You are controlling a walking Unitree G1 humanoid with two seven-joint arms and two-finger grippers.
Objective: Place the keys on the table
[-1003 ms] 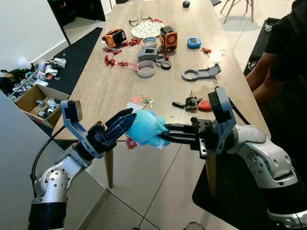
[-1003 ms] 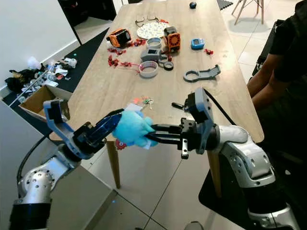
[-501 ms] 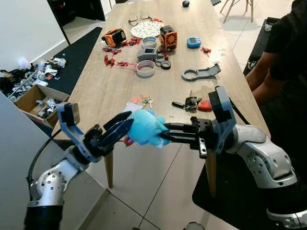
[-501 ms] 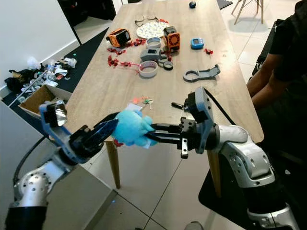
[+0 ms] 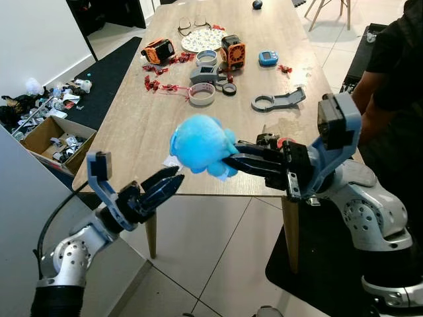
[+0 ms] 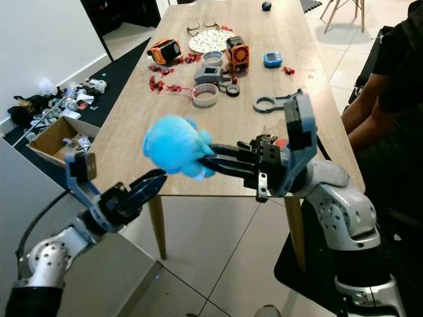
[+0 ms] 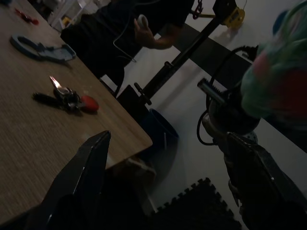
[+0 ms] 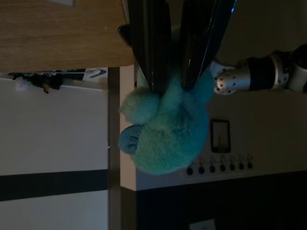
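Gripping a blue plush keychain [image 5: 200, 144], right fingers [image 5: 254, 160] hold it over the table [image 5: 145, 119]; left fingers [image 5: 162, 187] parted.

The blue plush toy [image 5: 200, 145] in my right tool [image 5: 232, 160] hides the near middle of the tabletop [image 5: 145, 125] and my fingertips sunk in its fur. My forearm covers part of the key bunch [image 7: 67, 98] lying there; in the dim left wrist view its separate keys blur together. The person [image 5: 390, 72] seated beside the tabletop is cut off by the picture's edge. Small red pieces [image 5: 158, 84] on the far tabletop are too small to identify.
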